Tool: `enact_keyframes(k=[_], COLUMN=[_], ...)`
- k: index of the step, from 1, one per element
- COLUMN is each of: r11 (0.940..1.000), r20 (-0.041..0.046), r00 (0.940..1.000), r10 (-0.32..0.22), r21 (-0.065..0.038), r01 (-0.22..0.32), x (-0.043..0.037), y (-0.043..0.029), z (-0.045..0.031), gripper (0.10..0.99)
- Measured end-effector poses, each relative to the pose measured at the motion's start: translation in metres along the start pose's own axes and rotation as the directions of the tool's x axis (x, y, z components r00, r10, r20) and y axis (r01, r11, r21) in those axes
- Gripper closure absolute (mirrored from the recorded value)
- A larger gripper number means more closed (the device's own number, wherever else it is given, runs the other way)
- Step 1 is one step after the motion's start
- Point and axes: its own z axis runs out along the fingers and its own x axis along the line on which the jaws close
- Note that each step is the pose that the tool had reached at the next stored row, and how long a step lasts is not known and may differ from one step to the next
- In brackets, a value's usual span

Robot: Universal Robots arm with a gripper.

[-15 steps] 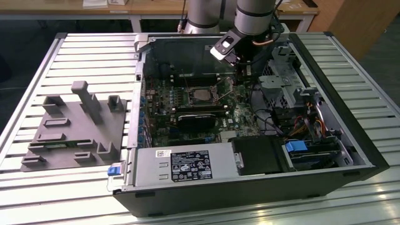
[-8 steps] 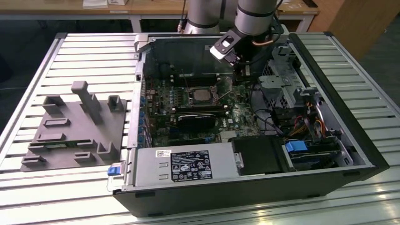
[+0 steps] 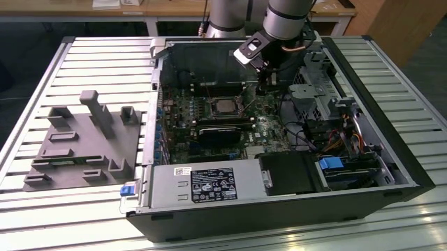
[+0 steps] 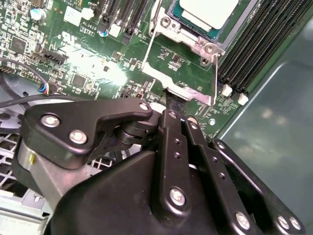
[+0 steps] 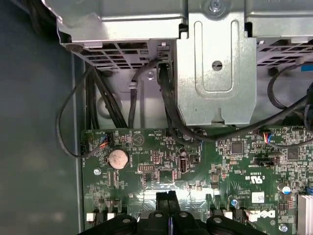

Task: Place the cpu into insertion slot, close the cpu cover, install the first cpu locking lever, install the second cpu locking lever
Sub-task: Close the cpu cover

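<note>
Pressed together with nothing visible between them, my gripper (image 4: 172, 99) pointed its tips at the green motherboard (image 5: 234, 166), touching or just beside the silvery tongue of the cpu cover (image 4: 193, 41). Just past it the cpu (image 4: 208, 10) sat in the insertion slot (image 4: 190, 22), with that cover open. White lettering dotted the board, and in the exterior view a white printed label (image 3: 213, 184) lay on the grey power supply (image 3: 167, 192), well apart.

Bright room light throws white glare patches on the circuit board (image 4: 98, 63).
</note>
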Motion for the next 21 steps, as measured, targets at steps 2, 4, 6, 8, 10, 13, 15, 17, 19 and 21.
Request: enact_keyframes(k=[2, 4, 6, 8, 10, 13, 15, 17, 19, 21], r11=[1.0000, 1.0000, 1.0000, 1.0000, 1.0000, 1.0000, 1.0000, 1.0000, 1.0000, 0.9999], r20=[-0.0001, -0.0003, -0.0001, -0.0001, -0.0002, -0.0004, -0.0003, -0.0004, -0.0006, -0.0005], r00=[1.0000, 1.0000, 1.0000, 1.0000, 1.0000, 1.0000, 1.0000, 1.0000, 1.0000, 1.0000], r10=[0.000, 0.000, 0.000, 0.000, 0.000, 0.000, 0.000, 0.000, 0.000, 0.000], r21=[0.000, 0.000, 0.000, -0.001, -0.002, -0.004, -0.006, -0.008, -0.009, -0.010], r01=[0.000, 0.000, 0.000, 0.000, 0.000, 0.000, 0.000, 0.000, 0.000, 0.000], x=[0.0000, 0.0000, -0.0002, -0.0004, -0.0006, -0.0010, -0.0013, -0.0015, -0.0016, -0.0017], y=[0.0000, -0.0017, -0.0056, -0.0091, -0.0138, -0.0222, -0.0276, -0.0317, -0.0350, -0.0378], z=[0.0000, 0.0002, 0.0003, 0.0005, 0.0008, 0.0012, 0.0014, 0.0017, 0.0019, 0.0020], gripper=[0.984, 0.984, 0.984, 0.984, 0.984, 0.984, 0.984, 0.984, 0.984, 0.984])
